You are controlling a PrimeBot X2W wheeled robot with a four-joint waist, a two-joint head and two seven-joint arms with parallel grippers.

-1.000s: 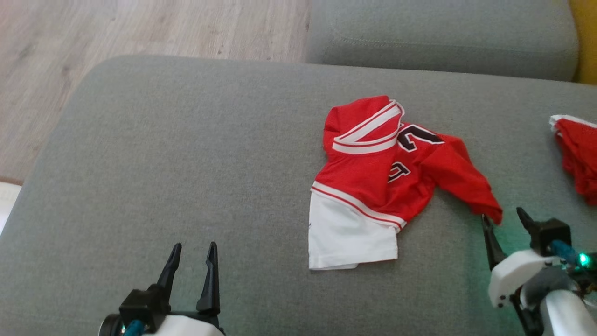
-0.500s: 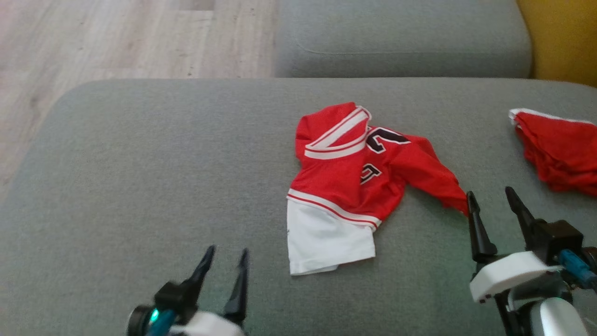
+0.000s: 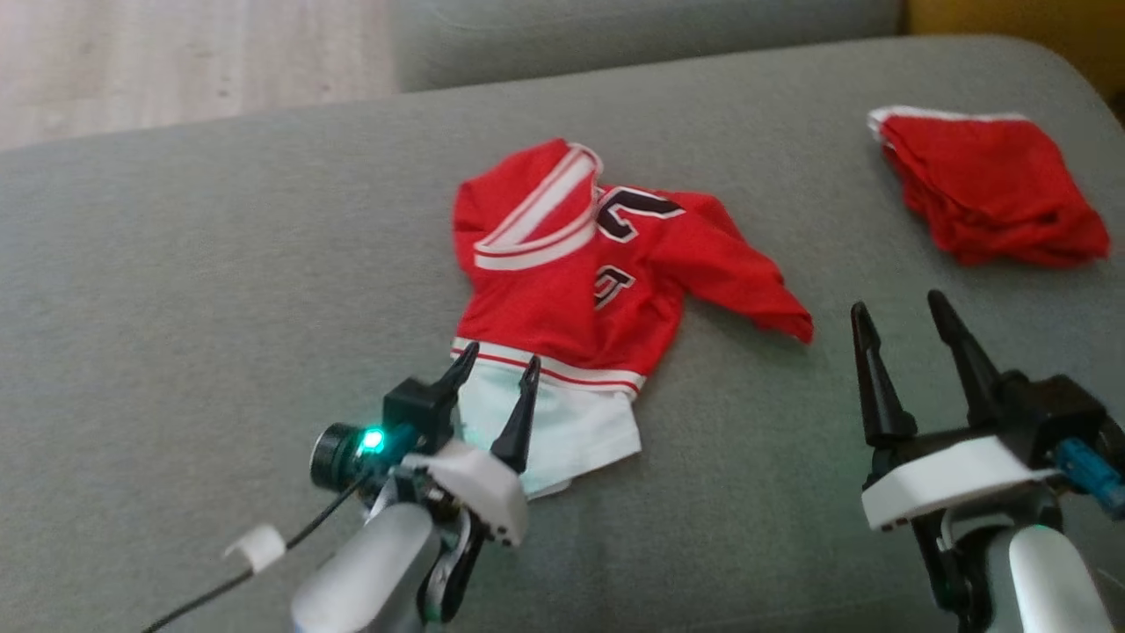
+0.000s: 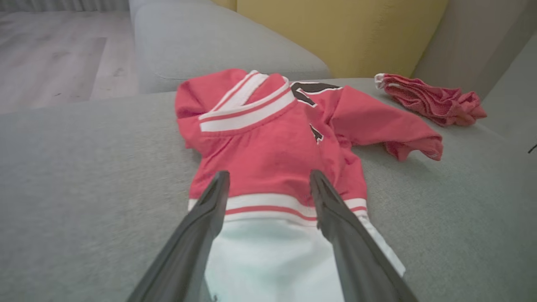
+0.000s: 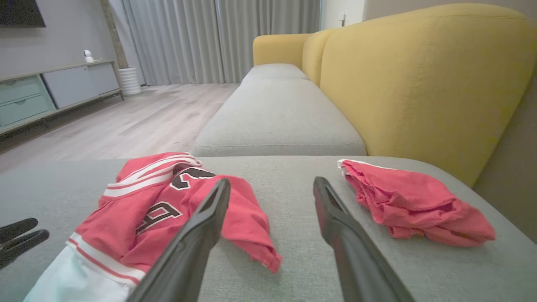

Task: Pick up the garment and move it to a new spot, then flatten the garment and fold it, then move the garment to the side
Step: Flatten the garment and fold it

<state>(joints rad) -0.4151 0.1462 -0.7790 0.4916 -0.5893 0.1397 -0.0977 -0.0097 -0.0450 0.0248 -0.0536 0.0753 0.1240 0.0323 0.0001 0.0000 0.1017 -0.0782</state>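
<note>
Head view: we see the red jersey (image 3: 571, 281) lying crumpled on the grey sofa cushion (image 3: 220, 264), near its middle, with the white lower panel toward the robot. We find the left gripper (image 3: 501, 354) with jaws wide apart and empty, its fingertips over the red-and-white striped band where the white panel begins; we cannot confirm contact with the cloth. We find the right gripper (image 3: 896, 301) likewise spread and empty, above bare cushion just beside the jersey's loose sleeve end. A second red garment (image 3: 984, 189) lies bunched well apart at the right, near the yellow backrest (image 5: 419, 84)
</note>
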